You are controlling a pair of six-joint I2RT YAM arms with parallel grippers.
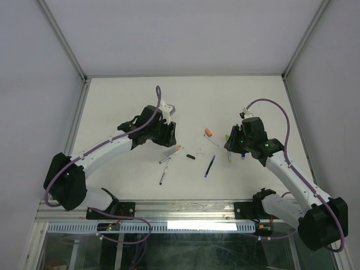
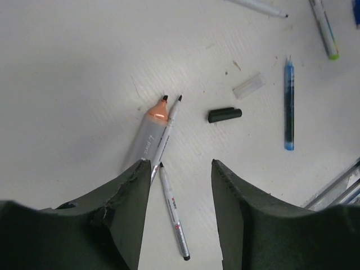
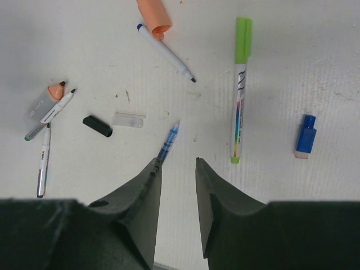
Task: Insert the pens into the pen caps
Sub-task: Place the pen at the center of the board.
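Left wrist view — left gripper (image 2: 180,166), jaws parted, nothing in them. Hazards, nearest first: thin white pen (image 2: 172,212) lies slantwise in the gap, not square to the fingers, so a closing pinch would likely roll or swivel it rather than seat it. Just beyond, orange highlighter (image 2: 147,136) and second thin pen (image 2: 169,125) lie touching side by side; a descent there could catch both. Farther out, black cap (image 2: 224,115) is short and rounded and would probably skid off if clipped. Right gripper (image 3: 176,161), likewise parted and empty: blue pen (image 3: 169,140) runs beneath the finger on that view's left, so a straight drop may pin the barrel instead of straddling it.

Positions: thin white pen on the table (image 2: 67,56) between the left gripper's fingers, nearer the one on the view's left; black cap ahead and rightward, apart from it. For the right gripper — blue pen at the fingertips, green pen (image 3: 239,95) ahead to the right, blue cap (image 3: 305,142) beyond that, orange cap (image 3: 154,14) at the far edge.
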